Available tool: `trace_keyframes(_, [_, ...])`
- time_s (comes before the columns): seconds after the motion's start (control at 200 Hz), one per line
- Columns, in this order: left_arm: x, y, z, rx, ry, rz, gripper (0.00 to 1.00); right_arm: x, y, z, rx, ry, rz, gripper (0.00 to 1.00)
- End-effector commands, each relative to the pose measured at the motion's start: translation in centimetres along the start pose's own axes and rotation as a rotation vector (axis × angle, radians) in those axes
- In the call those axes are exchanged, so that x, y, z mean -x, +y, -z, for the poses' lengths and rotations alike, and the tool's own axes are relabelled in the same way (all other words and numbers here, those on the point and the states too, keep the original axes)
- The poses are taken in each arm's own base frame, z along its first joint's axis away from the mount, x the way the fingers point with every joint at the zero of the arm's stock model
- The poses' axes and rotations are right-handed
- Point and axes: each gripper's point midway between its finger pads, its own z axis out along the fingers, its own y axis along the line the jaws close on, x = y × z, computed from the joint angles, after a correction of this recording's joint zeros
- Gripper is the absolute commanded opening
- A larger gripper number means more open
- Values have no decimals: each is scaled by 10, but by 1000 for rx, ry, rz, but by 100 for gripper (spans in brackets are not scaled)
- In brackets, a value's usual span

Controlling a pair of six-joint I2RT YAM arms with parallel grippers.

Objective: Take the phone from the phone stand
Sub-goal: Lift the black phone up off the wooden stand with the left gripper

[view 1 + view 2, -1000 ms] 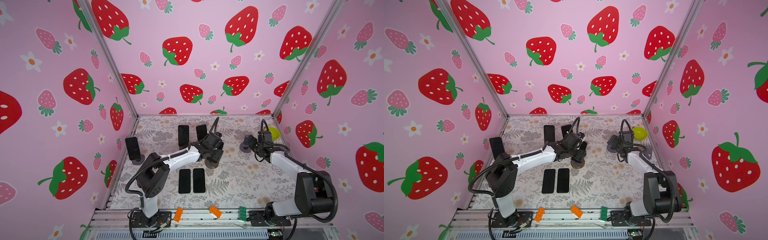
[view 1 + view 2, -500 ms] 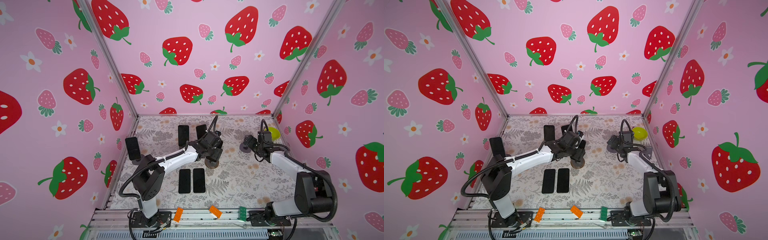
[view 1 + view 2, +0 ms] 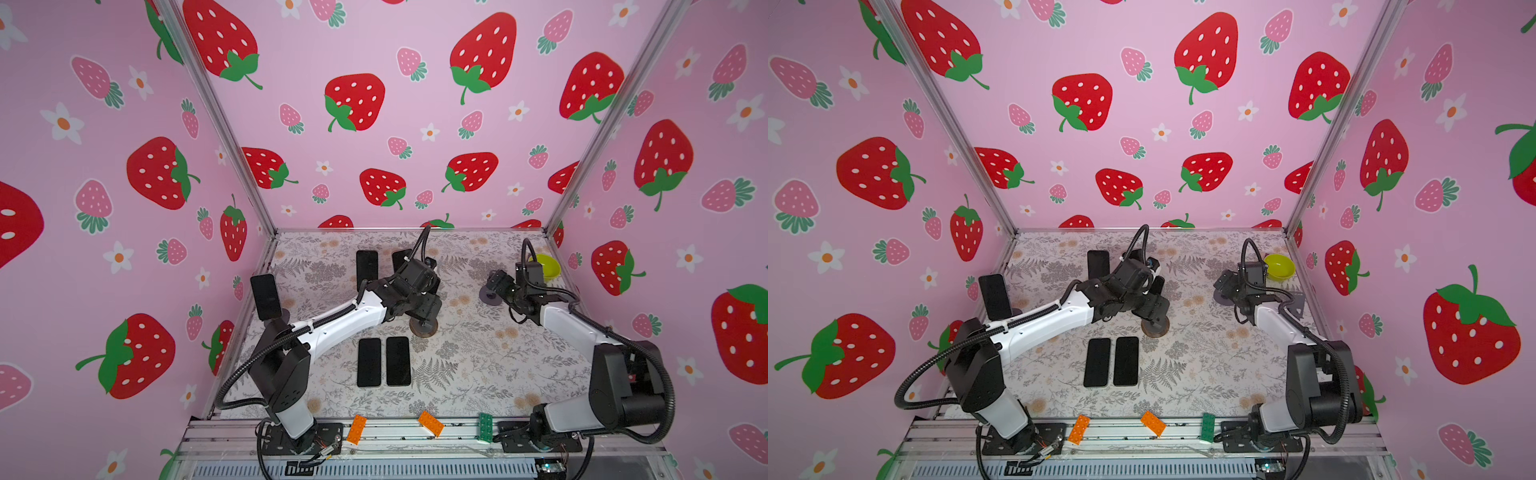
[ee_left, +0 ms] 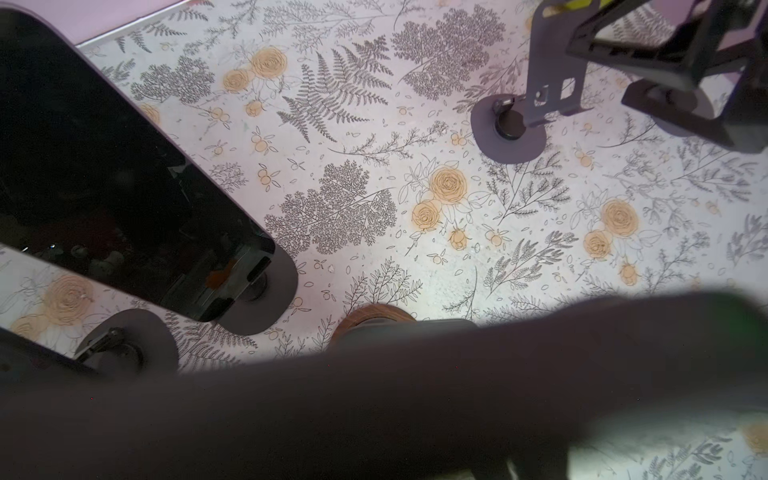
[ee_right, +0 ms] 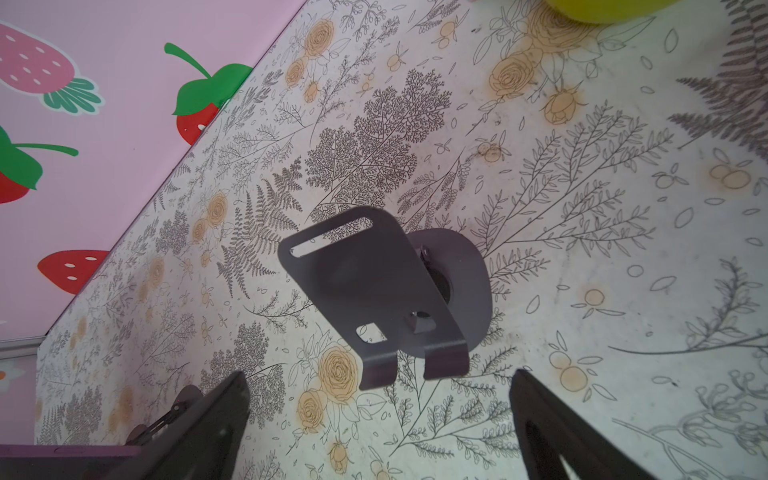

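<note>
My left gripper [image 3: 428,309] is shut on a dark phone [image 4: 374,407], which fills the lower part of the left wrist view as a blurred band and hides the fingers. It hangs right over a round brown phone stand [image 3: 423,329] [image 4: 374,318] in the middle of the table. Whether the phone still touches that stand I cannot tell. To the right, my right gripper [image 5: 378,374] is open. Its fingers stand on either side of the front lip of a grey stand [image 5: 374,286] that carries no phone, and nothing is between them.
Phones stand on stands at the left wall [image 3: 265,296] and at the back [image 3: 367,266]. Two phones [image 3: 369,361] [image 3: 398,360] lie flat near the front. A yellow-green bowl [image 3: 547,266] sits at the back right. Orange [image 3: 356,429] and green [image 3: 485,427] bricks lie on the front rail.
The left arm has shifted a little at the brown stand, with its gripper still on the phone. The right arm has not moved.
</note>
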Motion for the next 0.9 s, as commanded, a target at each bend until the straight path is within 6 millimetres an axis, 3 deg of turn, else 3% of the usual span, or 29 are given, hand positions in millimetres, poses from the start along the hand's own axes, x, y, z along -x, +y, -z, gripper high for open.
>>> trace_keyframes(0.0, [9,16,16,34,-47,17,72,-5,-7,-4,-15,9,-14,100])
trace_keyframes(0.31, [-10,58,16,27,-42,189,72,-1,-5,-2,-14,-3,-10,100])
trace_keyframes(0.455, [-9,60,23,20,-50,212,71,-2,-5,-2,-15,-2,-11,100])
trace_keyframes(0.72, [-34,-5,37,-98,35,53,70,-1,-8,-3,-30,-8,-11,100])
trace_keyframes(0.895, [-54,-40,40,-207,59,106,70,-3,-9,-5,-34,2,-12,100])
